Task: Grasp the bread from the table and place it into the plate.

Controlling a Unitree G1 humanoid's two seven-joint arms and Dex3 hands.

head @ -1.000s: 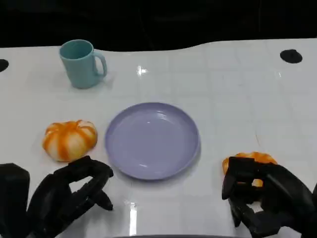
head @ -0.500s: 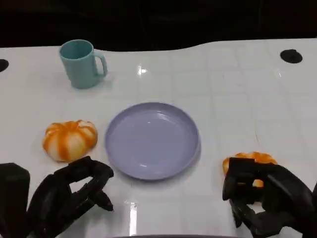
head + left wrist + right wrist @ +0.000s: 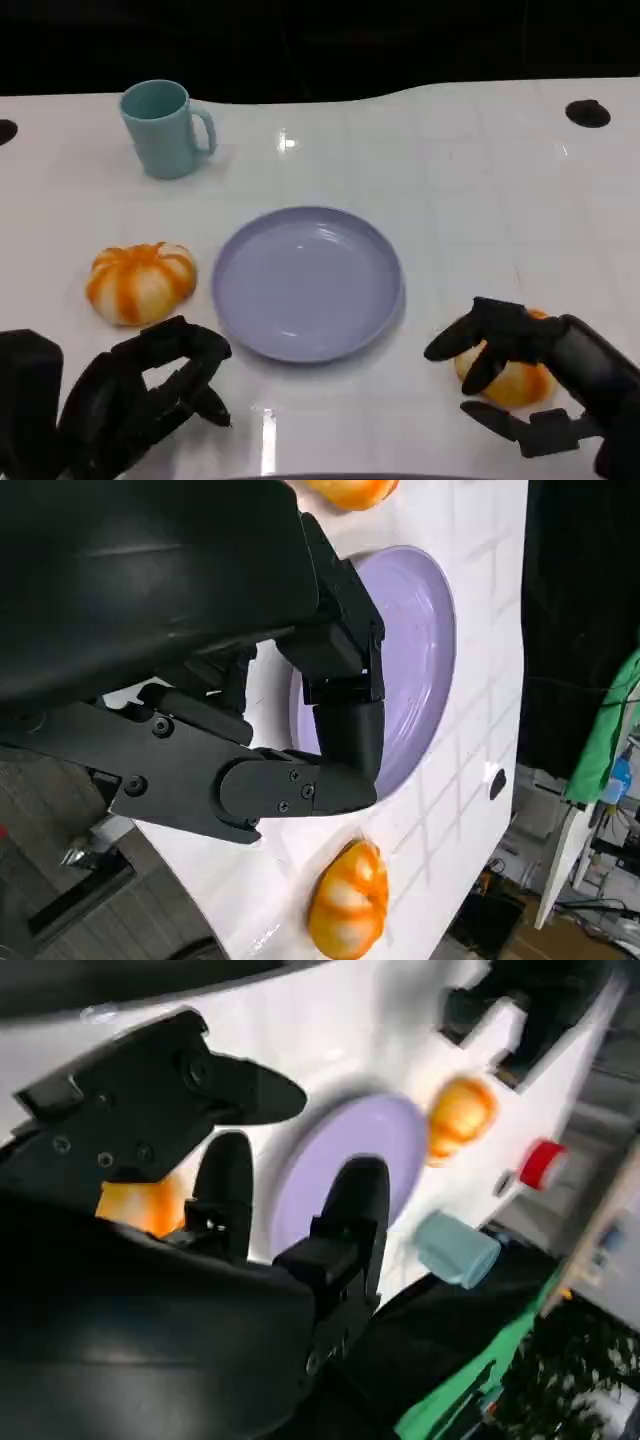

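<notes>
Two orange, white-striped breads lie on the white table. One bread (image 3: 140, 282) sits left of the lilac plate (image 3: 305, 283). The other bread (image 3: 508, 380) lies right of the plate, near the front edge. My right hand (image 3: 530, 385) is over that right bread: its fingers are spread across the top and the thumb stands apart on the near side. In the right wrist view the same bread (image 3: 135, 1205) shows beneath the fingers (image 3: 225, 1190), with the plate (image 3: 345, 1160) beyond. My left hand (image 3: 140, 395) hovers in front of the left bread, fingers curled in on nothing.
A teal mug (image 3: 165, 128) stands at the back left, well clear of the plate. Black round holes (image 3: 588, 112) mark the table's far corners. The table's front edge runs just under both hands.
The right hand's fingers have spread open and uncovered most of the right bread, which now shows slightly nearer the front edge. The left hand, plate and left bread have not moved.
</notes>
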